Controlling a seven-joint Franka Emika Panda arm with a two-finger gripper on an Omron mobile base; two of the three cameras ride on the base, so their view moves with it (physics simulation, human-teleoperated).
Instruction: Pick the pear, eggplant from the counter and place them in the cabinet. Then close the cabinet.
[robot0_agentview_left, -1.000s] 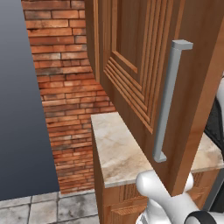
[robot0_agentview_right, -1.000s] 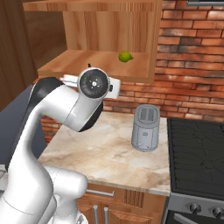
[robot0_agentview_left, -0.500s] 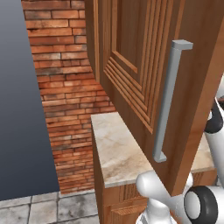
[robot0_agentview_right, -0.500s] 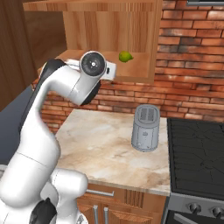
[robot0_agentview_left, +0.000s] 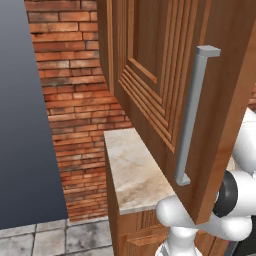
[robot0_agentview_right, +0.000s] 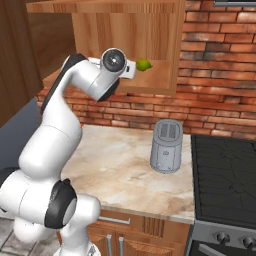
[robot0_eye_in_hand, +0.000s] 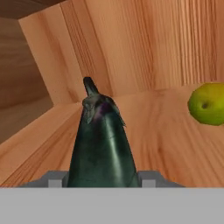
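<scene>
Warm-brown wood grain all round: the cabinet is open, its shelf a smooth plank with streaked grain, side and back walls meeting in a plain corner at the far left of the hand view. Its door hangs swung out over the counter's left end, raised panel cut with stepped grooves, a long grey metal bar handle running upright near its free edge.

The eggplant looks glossy, very dark green-black with a purple tinge near its shrivelled cap, tapering to a curled stem that points into the cabinet. The end effector is clamped on its fat end, a grey finger tip showing at either side of it. It sits low over the shelf; whether it touches the wood I cannot tell.

The pear is small, rounded, yellow-green with a dark dimple, and it rests on the shelf toward the right, near the back wall, well apart from the eggplant, with bare wood between them. Bare shelf runs on behind the eggplant to the back wall.

Below, the counter is cream marbled stone with brown veins and a thin edge. A ribbed grey toaster stands near its right end, just beside the black stove. Red brick wall behind. The stone between the toaster and the left edge lies bare.
</scene>
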